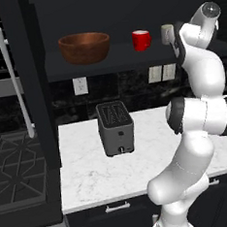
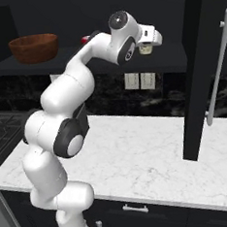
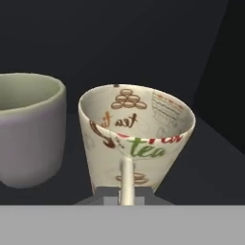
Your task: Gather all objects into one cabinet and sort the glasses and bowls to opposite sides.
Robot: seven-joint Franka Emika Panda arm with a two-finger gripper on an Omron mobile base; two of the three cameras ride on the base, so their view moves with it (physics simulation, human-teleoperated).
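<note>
I have the arm reaching up to the dark shelf [image 1: 130, 60] of the wide black wall cabinet [image 2: 194, 69], whose tall door with the long white bar handle [image 1: 14, 80] stands open. From the hand camera, the cream conical mug printed with tea lettering [image 3: 136, 136] sits upright on the shelf just ahead of the pincer [image 3: 125, 191], its handle towards me; I cannot tell how far the pincer is open or whether it grips that handle. The pale grey rounded mug [image 3: 28, 127] stands just beside it. Further along the shelf I see the bright red mug [image 1: 141, 40], and at the far end the wide reddish-brown wooden bowl [image 1: 85, 47]. I judge the gathering done and the sorting nearly so: bowl one side, mugs the other. The grey toaster [image 1: 115, 128] sits on the white marble tabletop [image 1: 91, 176].
</note>
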